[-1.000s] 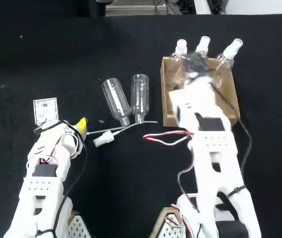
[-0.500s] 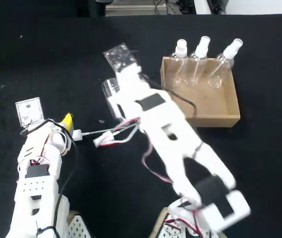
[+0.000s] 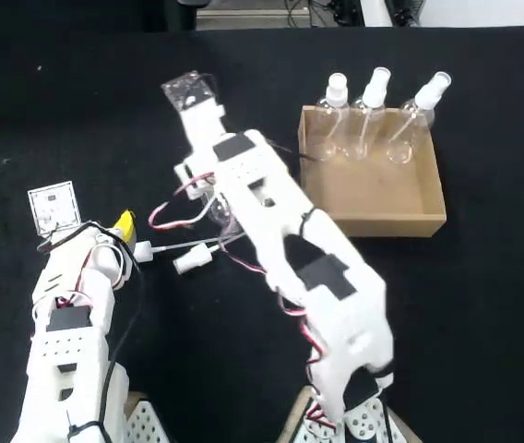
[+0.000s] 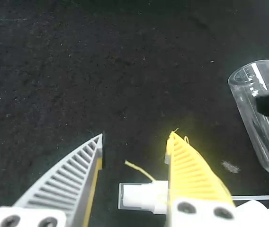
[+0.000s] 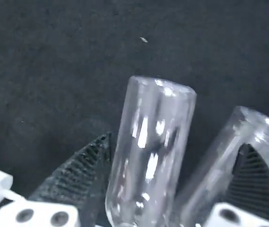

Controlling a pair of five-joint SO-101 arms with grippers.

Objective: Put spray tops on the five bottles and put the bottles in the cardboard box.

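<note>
Bottles, uncapped, two. First clear plastic cylindrical bottle, flat-based and glossy with hard highlights, lies on its side. A second clear plastic bottle lies close beside it. Both fall within the span of the right hand. Its black ribbed wedge fingers are spread wide, one just beside the first bottle and the other over the second, and nothing is gripped. Judged purpose: lining up to pinch one barrel so it can be steadied for capping.

Spray top, white plastic spray top: blocky head with a thin translucent dip tube, lying flat between the fingers of the left hand. That hand is spread. The yellow ribbed finger touches the top, the grey ribbed finger stands apart from it, and no grip is made. Judged purpose: bracketing the top for pick-up, near the bottles it must fit.

Spare, second white spray top: loose on the bench just beside the first.

Container, brown cardboard box: shallow, matte, open-topped, beside the right arm. Three capped bottles rest against its far wall, white spray heads past the rim. This probably leaves the bare near half for the remaining two.

Support, black cloth bench: matte and napped, likely enough friction to stop round bottles rolling.
</note>
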